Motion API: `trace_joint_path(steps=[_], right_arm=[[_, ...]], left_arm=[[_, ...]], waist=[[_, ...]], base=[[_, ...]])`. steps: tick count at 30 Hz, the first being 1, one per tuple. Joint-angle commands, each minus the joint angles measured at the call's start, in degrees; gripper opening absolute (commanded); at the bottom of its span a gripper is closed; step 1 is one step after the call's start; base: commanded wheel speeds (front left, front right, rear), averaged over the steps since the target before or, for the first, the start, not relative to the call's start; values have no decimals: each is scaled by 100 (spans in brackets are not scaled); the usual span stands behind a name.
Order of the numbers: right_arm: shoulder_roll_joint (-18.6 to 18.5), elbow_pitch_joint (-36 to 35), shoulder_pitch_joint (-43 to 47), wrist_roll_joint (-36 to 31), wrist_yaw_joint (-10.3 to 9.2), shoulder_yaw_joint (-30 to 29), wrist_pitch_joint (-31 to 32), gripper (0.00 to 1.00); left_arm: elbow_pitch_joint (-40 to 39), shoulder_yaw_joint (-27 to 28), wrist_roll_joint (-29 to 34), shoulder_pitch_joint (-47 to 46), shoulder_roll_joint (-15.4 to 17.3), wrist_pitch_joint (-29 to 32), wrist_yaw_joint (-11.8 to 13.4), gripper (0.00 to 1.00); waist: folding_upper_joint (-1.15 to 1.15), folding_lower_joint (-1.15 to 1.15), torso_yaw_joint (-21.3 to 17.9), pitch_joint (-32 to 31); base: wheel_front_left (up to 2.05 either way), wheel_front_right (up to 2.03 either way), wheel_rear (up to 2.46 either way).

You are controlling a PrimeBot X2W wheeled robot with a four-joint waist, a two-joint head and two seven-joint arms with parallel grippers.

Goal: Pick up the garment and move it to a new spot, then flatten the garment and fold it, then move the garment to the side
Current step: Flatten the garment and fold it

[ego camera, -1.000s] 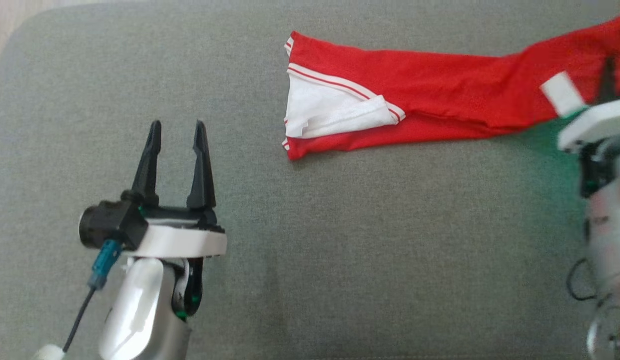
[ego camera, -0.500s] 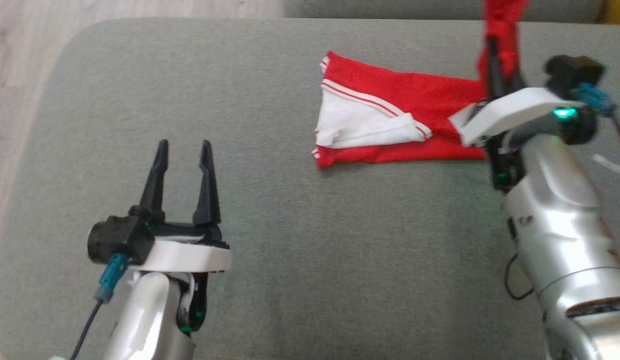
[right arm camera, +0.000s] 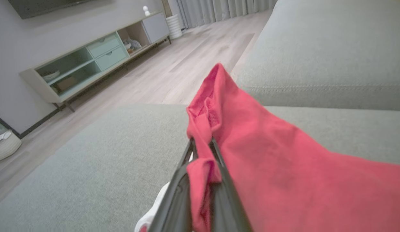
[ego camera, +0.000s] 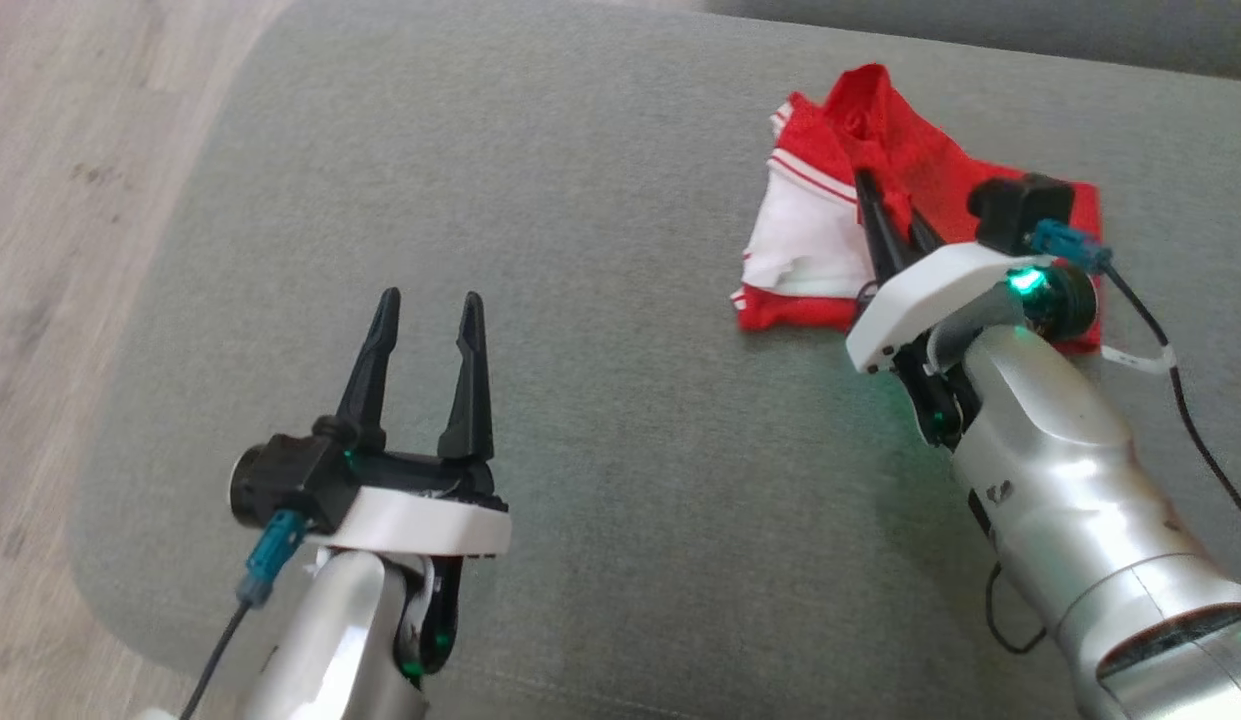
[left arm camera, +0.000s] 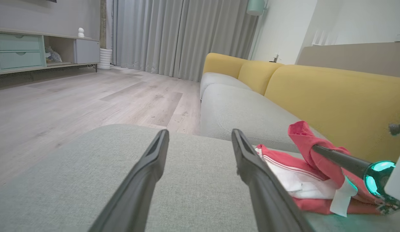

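One end of the red and white cloth garment [ego camera: 930, 165] on the grey fabric sofa cushion [ego camera: 580, 200] is pinched in the closed right hand [ego camera: 888, 200], which should lay it edge on edge; the left hand [ego camera: 430, 298] is open.

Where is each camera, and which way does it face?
Head view: on the head, looking down at a cushion; left gripper open, right gripper shut on a red garment.
Left wrist view: on the left wrist, looking along its fingers across the cushion toward curtains.
Right wrist view: on the right wrist, looking past its fingers toward a cabinet.
All three share garment and cushion.
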Motion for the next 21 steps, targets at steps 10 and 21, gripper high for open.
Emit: trace_joint_path(steps=[10, 21], right_arm=[[122, -38, -118, 455, -5, 699, -120, 100], [122, -566, -205, 601, -5, 417, -134, 100]], left_arm=[[-131, 35, -63, -235, 41, -28, 80, 100], [-165, 406, 133, -162, 41, -28, 22, 100]], waist=[[0, 0, 226, 68], [0, 0, -456, -247]], base=[[0, 0, 0], [0, 0, 0]])
